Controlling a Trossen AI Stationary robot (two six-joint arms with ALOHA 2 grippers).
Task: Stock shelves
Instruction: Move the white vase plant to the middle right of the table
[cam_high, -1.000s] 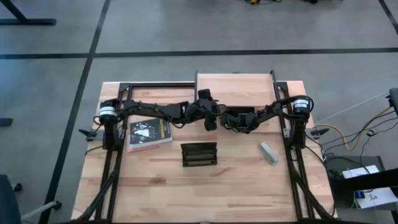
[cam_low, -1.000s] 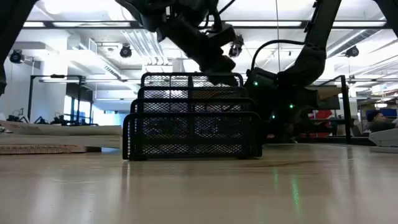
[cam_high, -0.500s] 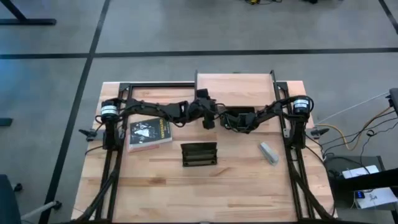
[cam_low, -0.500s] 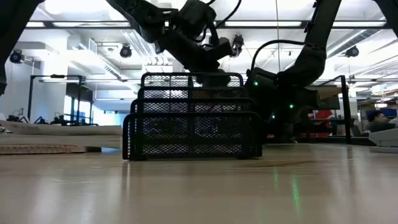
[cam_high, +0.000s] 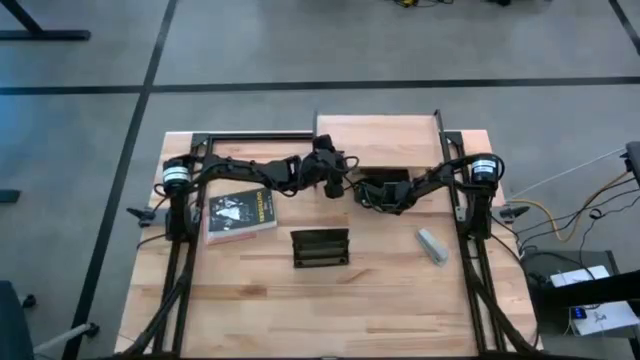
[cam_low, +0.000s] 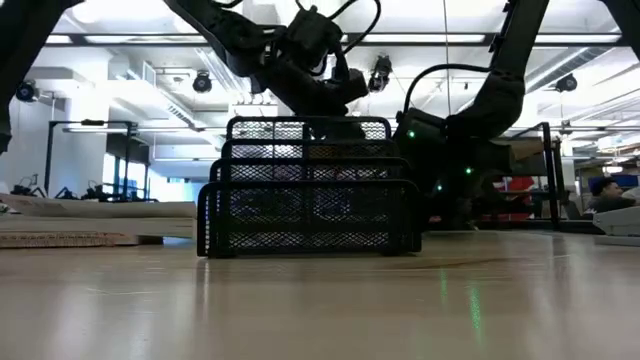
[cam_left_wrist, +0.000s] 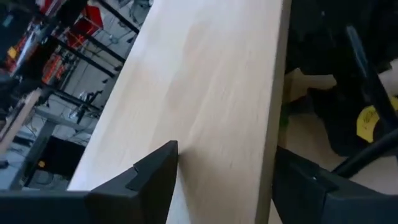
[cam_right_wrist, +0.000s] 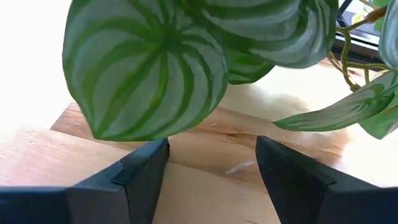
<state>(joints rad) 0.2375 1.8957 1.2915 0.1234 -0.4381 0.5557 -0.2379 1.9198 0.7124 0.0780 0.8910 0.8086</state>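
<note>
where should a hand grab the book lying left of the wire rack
Take the book by its long edge nearest the table's front, coming from that open side. It lies flat, cover up, and the left arm crosses just behind it, so the front edge looks freest.

**Butcher-block table and what sits on it**

The light wood table (cam_high: 300, 300) carries several things. A small riser shelf (cam_high: 376, 132) stands at the far edge, near the middle. A book (cam_high: 240, 216) with a dark cover lies flat on the left side. A black wire rack (cam_high: 320, 248) stands near the centre. A small grey block (cam_high: 432, 245) lies on the right, well apart from the rack.
</note>
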